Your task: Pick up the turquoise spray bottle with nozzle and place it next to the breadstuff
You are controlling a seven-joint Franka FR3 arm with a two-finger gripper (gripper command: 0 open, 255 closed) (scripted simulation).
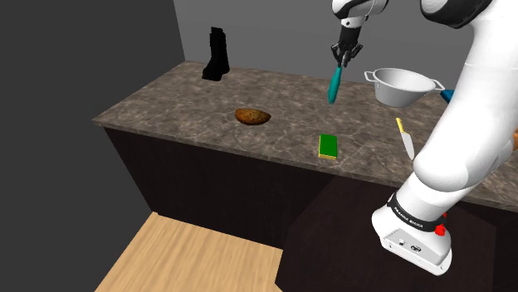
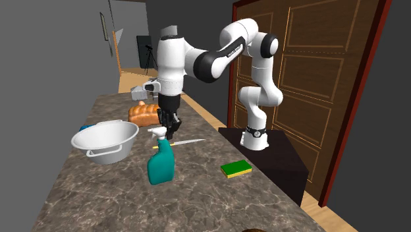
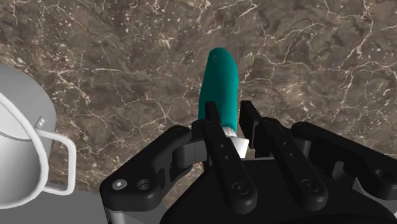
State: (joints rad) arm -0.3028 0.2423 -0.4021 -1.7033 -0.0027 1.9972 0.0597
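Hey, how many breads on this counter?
2: a dark brown loaf toward the shoulder view's left, and a lighter loaf behind the gripper in the second exterior view. The arm may hide others.

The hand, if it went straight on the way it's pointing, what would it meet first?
The hand is shut on the turquoise spray bottle and points down at the brown countertop. Going straight on, the bottle's base would likely meet bare countertop first, beside the white pot; the remaining gap is unclear.

This looks like a home kitchen. A stone counter (image 1: 191,104) holds bread (image 2: 143,113), a pot (image 1: 401,85) and a knife (image 1: 405,139).
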